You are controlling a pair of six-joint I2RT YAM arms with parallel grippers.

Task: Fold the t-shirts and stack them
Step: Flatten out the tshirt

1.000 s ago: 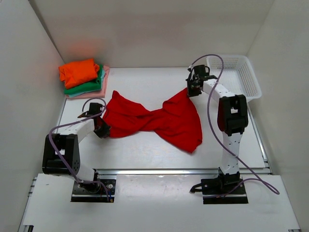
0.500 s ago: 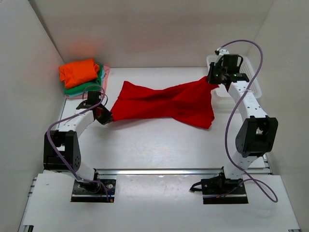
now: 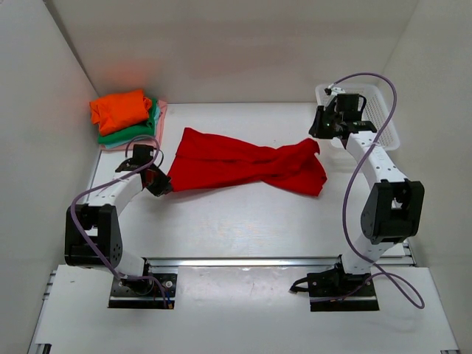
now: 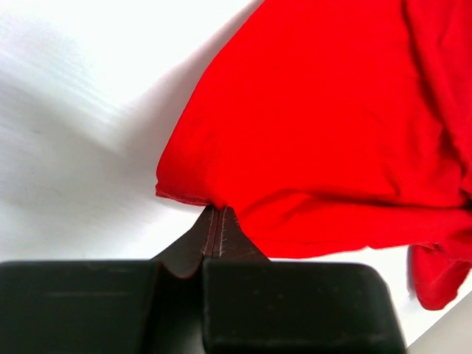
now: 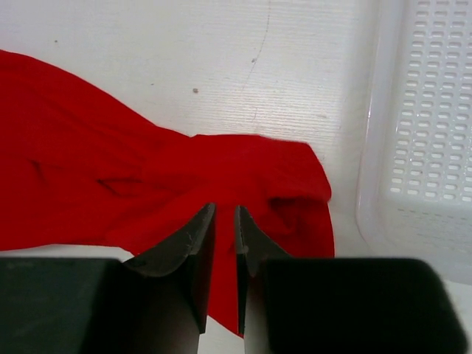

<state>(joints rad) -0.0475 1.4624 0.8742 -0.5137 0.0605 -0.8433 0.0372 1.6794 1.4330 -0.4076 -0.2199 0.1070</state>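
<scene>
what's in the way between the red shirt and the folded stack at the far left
Nothing visible. Only bare table separates the red t-shirt from the stack; the left end effector grips the shirt's near-left edge, off that path.

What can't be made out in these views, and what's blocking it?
Top view: pink t-shirt mostly under the green t-shirt and orange t-shirt; edge only.
All views: red t-shirt twisted mid-length, collar and sleeves untellable; left wrist view crops it at the right edge.
Top view: the right arm covers part of the basket; right wrist view crops it.
Left wrist: how much cloth the left gripper pinches, hidden by its own fingers.
</scene>
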